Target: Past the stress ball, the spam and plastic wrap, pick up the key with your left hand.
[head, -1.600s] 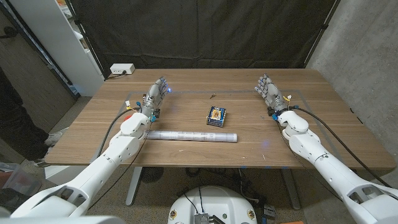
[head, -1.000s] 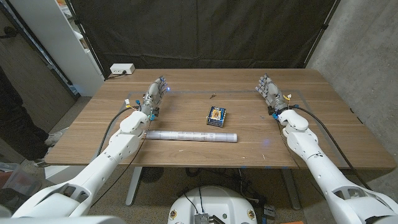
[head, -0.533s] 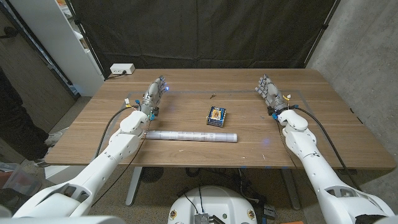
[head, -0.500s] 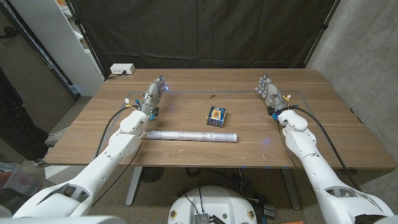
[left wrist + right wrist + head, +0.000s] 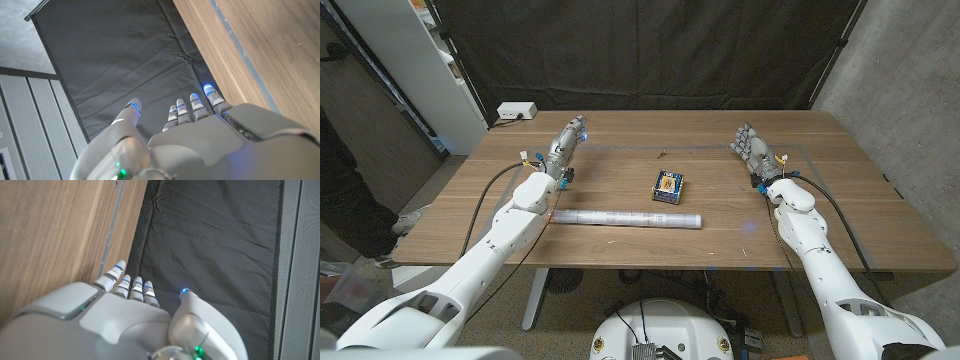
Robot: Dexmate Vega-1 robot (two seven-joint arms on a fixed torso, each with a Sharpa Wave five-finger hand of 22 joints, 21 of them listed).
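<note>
A small key [image 5: 663, 154] lies on the wooden table [image 5: 620, 190] beyond the blue spam tin [image 5: 667, 184]. A long roll of plastic wrap [image 5: 625, 217] lies in front of the tin. My left hand [image 5: 566, 141] is raised at the table's left side, well left of the key, fingers straight and apart, holding nothing; in the left wrist view the left hand [image 5: 190, 135] points toward the black curtain. My right hand [image 5: 751, 147] stands at the right side, fingers apart and empty, as the right hand [image 5: 125, 315] also appears in the right wrist view.
A black curtain [image 5: 650, 50] hangs behind the table. A white power box [image 5: 516, 111] sits on the far left corner. White shelving [image 5: 410, 60] stands to the left, and a concrete wall [image 5: 910, 80] to the right.
My left hand has lifted and moved slightly farther from me. The right hand and the objects have not moved.
</note>
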